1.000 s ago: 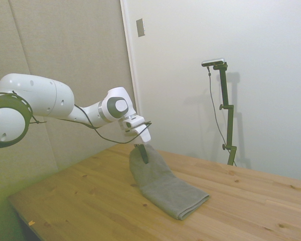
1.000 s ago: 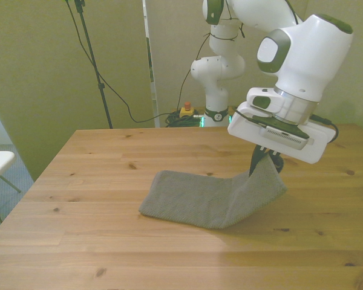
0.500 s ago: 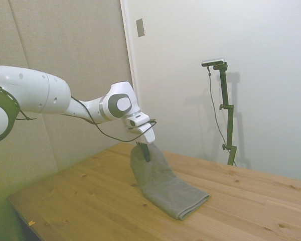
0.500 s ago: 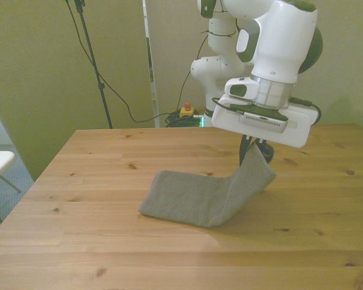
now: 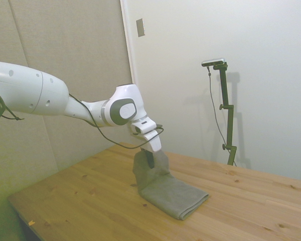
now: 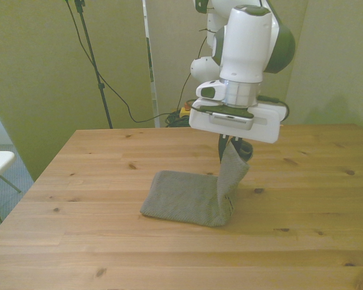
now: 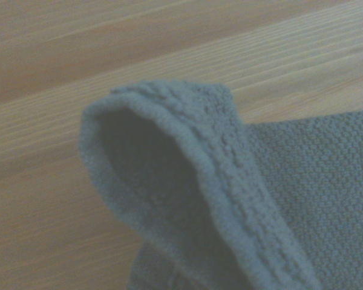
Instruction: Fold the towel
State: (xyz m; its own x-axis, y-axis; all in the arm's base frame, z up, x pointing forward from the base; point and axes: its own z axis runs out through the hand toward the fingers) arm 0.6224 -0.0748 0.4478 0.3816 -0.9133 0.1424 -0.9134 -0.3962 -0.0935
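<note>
**Lifted end carried over the flat half**

The gripper [image 6: 230, 144] has its fingers clamped on one end of the towel [image 6: 184, 200]; a second ago that end hung out past the flat part, toward the front view's right, and the cloth sloped up to it; now the held end stands nearly upright, directly above the crease, and the gripper has travelled toward the front view's left; the rest of the towel has not shifted on the table [image 6: 85, 181].

In the side view the towel [image 5: 165, 188] rises from its flat half into the gripper [image 5: 149, 158]; the wrist view shows the raised hem of the towel [image 7: 187, 181] curling over the flat weave.

By my judgement the fold is about half made; the held end must yet pass over and come down on the far end of the flat half.
</note>
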